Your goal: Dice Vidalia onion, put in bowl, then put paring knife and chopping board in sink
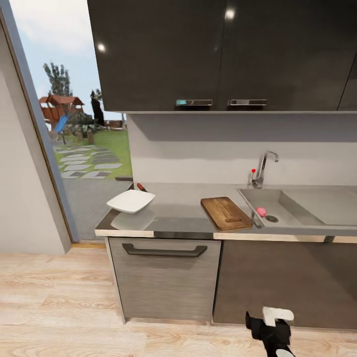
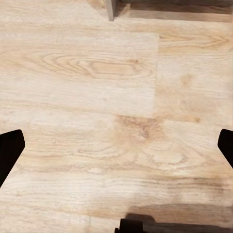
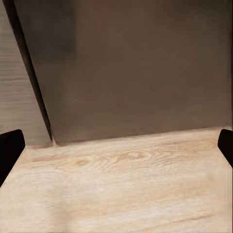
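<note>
Grey desk point(image 1: 183, 210) carries the chopping board point(image 1: 226, 213) beside the sink point(image 1: 297, 208), where the pink onion point(image 1: 261, 211) lies. Left end effector point(image 2: 116, 150) and right end effector point(image 3: 116, 150) gape wide, empty.

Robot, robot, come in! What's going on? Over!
Both grippers open, empty, down by the floor. Onion in the sink, board beside it. Nothing in the way.

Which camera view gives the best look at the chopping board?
The head view: the chopping board lies whole on the countertop, just left of the sink. The left wrist view looks down at the wooden floor, and the right wrist view faces a dark cabinet front above the floor, so they add nothing about the board.
</note>
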Controlling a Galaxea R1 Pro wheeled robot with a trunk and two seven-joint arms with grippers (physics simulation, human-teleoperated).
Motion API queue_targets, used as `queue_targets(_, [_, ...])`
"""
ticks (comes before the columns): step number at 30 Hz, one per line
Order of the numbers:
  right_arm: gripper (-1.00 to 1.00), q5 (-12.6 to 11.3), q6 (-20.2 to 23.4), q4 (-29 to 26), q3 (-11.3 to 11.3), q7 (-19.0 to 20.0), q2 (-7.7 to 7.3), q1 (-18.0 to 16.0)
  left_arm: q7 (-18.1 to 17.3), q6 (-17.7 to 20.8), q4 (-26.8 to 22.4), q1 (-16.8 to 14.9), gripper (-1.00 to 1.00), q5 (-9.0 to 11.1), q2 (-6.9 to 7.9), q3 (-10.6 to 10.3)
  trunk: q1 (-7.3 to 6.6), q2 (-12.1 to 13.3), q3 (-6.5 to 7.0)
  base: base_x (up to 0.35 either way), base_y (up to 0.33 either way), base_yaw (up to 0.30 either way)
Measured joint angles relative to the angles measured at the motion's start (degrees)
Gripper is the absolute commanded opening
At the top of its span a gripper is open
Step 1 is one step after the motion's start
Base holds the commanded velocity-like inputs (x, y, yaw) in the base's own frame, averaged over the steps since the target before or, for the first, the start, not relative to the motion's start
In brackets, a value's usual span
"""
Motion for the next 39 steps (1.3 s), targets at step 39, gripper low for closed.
queue_targets(39, [1.0,0.23,38.26,-18.73,0.14,-7.32,4.0,-33.24,0.0,0.0,0.74,0.0,1.0,-0.06,-0.44,-0.04,0.0,0.01,0.01,0.0,0.003,0.0])
